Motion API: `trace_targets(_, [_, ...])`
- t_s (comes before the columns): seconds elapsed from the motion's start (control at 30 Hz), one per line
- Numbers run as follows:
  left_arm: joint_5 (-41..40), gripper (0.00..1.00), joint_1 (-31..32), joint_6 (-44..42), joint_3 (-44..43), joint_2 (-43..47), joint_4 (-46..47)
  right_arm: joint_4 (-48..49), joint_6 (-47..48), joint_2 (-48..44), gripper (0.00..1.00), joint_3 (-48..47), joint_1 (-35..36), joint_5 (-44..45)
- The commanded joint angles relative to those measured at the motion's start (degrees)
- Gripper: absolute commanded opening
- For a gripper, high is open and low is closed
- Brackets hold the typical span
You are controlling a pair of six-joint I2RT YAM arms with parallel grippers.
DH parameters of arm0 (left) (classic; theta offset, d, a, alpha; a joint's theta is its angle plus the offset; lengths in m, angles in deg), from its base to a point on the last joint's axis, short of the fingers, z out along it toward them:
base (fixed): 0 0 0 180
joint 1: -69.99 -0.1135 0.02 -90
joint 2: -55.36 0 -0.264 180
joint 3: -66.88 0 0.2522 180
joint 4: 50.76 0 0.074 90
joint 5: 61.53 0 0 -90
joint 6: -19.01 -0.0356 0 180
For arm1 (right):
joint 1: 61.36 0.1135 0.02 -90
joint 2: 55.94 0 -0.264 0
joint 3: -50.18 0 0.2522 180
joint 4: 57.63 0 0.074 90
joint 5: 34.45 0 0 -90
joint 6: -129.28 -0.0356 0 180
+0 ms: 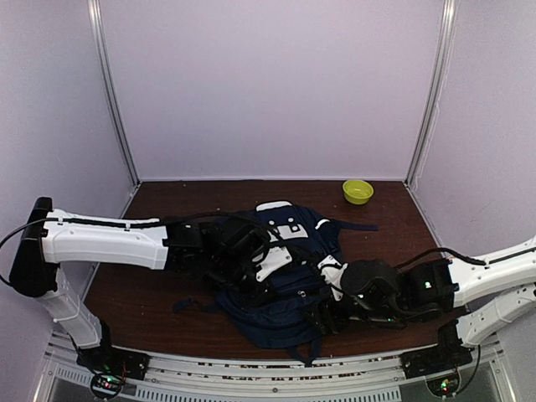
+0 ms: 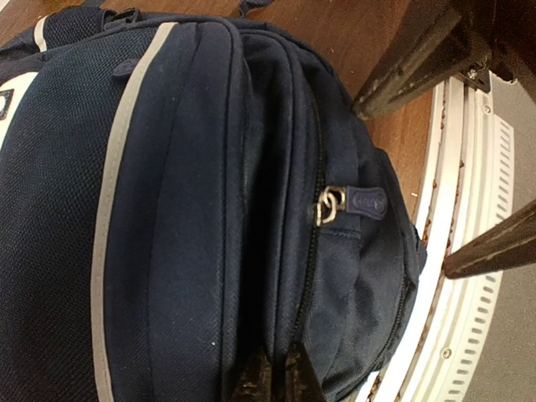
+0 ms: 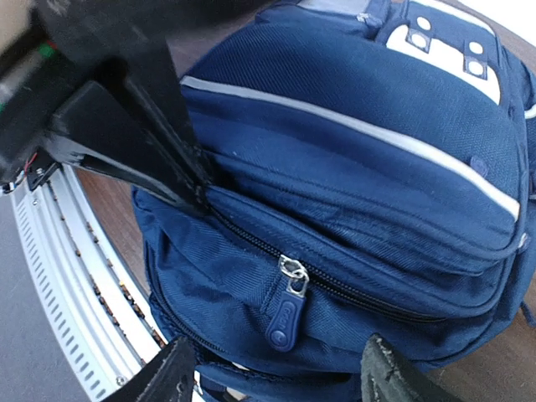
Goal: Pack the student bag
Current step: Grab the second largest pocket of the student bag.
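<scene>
Left claw point(image 2: 270, 378) was pinched shut on the bag point(image 1: 293, 226) by its zip point(image 2: 311, 209). Right claw point(image 3: 276, 347) was open, close to the zip pull point(image 3: 289, 306). The bag lay in the middle of the table point(image 1: 167, 201), toward the near edge. The pull was small, so the open claw might miss it, or the pinch might slip. Its tiny mark was too small to read. A green bowl point(image 1: 358, 191) sat far right.

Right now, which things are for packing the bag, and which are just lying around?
For the job: student bag; its zipper pull; left gripper, pinching the bag's seam; right gripper, open around the pull.
Just lying about: green bowl, far right on the table.
</scene>
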Motion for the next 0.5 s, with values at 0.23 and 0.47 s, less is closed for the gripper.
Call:
trace_targets(0.23, [1.9, 0.0, -1.0, 1.0, -1.1, 0.8, 8.0, -0.1, -6.0, 6.1, 0.57, -2.8, 0.7, 10.0])
trace_targets(0.47, [3.0, 0.0, -1.1, 2.0, 0.3, 1.7, 9.6, -0.5, -5.8, 9.7, 0.42, -4.5, 0.0, 8.1])
